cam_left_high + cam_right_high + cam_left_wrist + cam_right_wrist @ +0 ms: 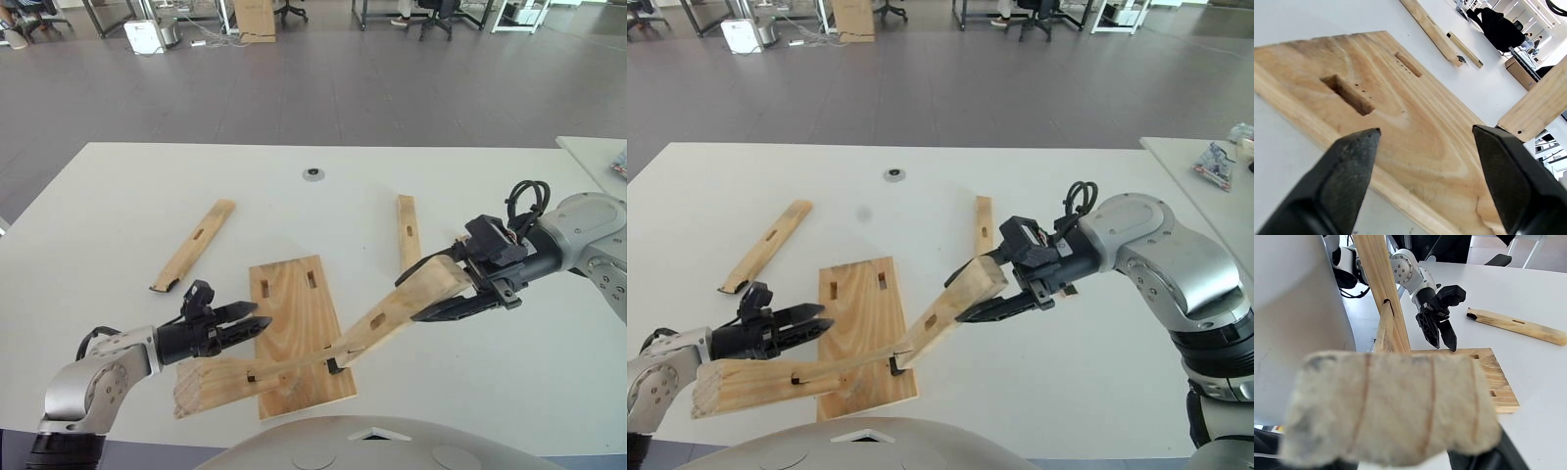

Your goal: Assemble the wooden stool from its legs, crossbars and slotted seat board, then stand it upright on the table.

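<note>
On the white table (108, 225) we saw the slotted seat board (294, 313) lying flat, our left gripper (261, 315) spread open just over it; our right gripper (408, 301) clamped one raised leg (367, 335).

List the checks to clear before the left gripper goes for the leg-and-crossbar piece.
1. Right gripper shut on the raised end of the tilted leg: ok.
2. Left gripper open, holding nothing, above the left edge of the seat board: ok.
3. Crossbar fully seated in the tilted leg and in the near leg: cannot tell.
4. Seat board flat, its two far slots uncovered: ok.
5. Near slots free: cannot tell, the joined piece lies across that end.
6. Left loose leg and right loose leg lie clear of the board: ok.
</note>
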You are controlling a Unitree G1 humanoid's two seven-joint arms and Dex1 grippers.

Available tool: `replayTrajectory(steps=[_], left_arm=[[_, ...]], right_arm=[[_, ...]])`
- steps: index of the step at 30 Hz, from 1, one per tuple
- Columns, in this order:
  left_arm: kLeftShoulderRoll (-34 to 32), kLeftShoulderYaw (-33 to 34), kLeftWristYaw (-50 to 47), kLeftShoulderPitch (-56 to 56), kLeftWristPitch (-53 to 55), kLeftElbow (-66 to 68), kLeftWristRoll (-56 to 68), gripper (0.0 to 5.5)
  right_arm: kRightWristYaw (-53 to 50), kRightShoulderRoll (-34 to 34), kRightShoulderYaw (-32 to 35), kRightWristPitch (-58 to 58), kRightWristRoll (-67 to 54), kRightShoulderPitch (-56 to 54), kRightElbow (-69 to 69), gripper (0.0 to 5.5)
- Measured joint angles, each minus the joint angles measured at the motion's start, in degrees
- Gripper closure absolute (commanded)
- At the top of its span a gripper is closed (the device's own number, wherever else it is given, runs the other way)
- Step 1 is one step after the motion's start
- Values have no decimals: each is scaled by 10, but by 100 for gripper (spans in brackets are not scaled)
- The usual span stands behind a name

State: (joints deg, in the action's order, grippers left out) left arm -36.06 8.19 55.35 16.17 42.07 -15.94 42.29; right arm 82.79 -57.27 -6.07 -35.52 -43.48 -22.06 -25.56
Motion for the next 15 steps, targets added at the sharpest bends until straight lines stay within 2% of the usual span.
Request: replayTrajectory(steps=[5, 15], left_arm=[[18, 4, -24, 16, 0, -22, 4, 203], [40, -1, -60, 41, -28, -44, -1, 203]], right_arm=[[-13, -8, -10, -9, 13, -16, -30, 343], [-76, -25, -43, -136, 8, -95, -112, 343]])
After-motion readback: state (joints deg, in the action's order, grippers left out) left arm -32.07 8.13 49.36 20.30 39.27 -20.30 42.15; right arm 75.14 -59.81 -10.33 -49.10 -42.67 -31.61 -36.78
